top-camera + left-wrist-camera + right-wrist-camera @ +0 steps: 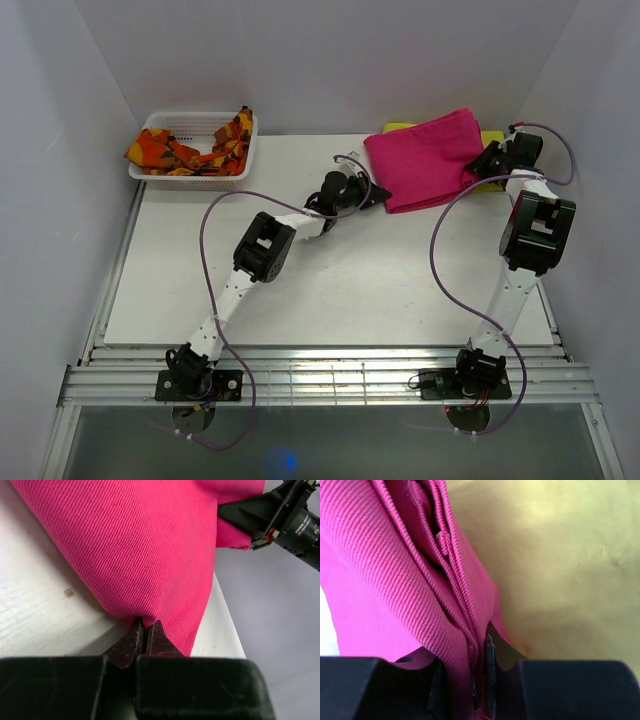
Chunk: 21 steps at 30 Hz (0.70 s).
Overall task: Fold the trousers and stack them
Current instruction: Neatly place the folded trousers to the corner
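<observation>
Two robot arms grip a folded pair of bright pink trousers [425, 160] at the far right of a white surface [330, 290], seen from above. The trousers lie in a compact, slightly skewed rectangle, their far edge and right side resting on a yellow cloth [398, 127] that shows beyond them at both far corners. The left gripper [144, 630] reaches in from the middle of the surface to the bundle's left edge; in the left wrist view its fingers [129, 645] are pressed almost together, nipping a small pucker of pink fabric at the fold just above the surface. The right gripper [480, 645] meets the bundle's right side, where its fingers [492, 655] pinch several stacked layers of the pink cloth, with the yellow cloth filling the background just beside them. The right gripper's dark body also shows at the top right of the left wrist view, touching the fabric's far edge. Well apart, at the far left corner of the surface, a white basket [175, 122] holds an orange-and-red patterned cloth [165, 152] that spills over its rim.
</observation>
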Each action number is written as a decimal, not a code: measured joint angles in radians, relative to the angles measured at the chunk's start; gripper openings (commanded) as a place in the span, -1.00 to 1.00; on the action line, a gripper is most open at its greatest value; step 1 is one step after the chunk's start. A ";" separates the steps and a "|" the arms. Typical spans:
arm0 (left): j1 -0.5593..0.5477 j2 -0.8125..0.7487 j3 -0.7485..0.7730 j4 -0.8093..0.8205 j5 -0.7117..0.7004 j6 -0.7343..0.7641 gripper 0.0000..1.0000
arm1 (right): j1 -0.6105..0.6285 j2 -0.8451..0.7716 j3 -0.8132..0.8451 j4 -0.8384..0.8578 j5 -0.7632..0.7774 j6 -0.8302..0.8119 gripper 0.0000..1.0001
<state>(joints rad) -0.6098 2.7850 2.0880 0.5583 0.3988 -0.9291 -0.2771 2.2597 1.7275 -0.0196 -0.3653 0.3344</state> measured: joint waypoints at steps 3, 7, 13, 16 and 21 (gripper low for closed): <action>0.004 -0.034 -0.054 0.003 -0.016 0.022 -1.00 | 0.005 -0.012 0.000 -0.016 -0.012 -0.003 -0.85; 0.014 -0.072 -0.100 -0.002 -0.023 0.070 -1.00 | 0.015 -0.031 0.000 -0.034 -0.039 -0.004 -0.85; 0.026 -0.079 -0.090 -0.012 -0.008 0.187 -1.00 | 0.026 -0.074 0.000 -0.032 -0.087 -0.016 -0.85; 0.024 -0.079 -0.071 -0.020 -0.002 0.255 -1.00 | 0.031 -0.110 0.000 -0.029 -0.107 -0.031 -0.85; 0.024 -0.083 -0.040 -0.012 0.002 0.349 -1.00 | 0.041 -0.172 -0.001 0.008 -0.127 -0.047 -0.84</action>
<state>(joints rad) -0.5854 2.7018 2.0476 0.5461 0.4004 -0.5804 -0.2363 2.0880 1.7264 -0.0113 -0.4927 0.2871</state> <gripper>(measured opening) 0.022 0.278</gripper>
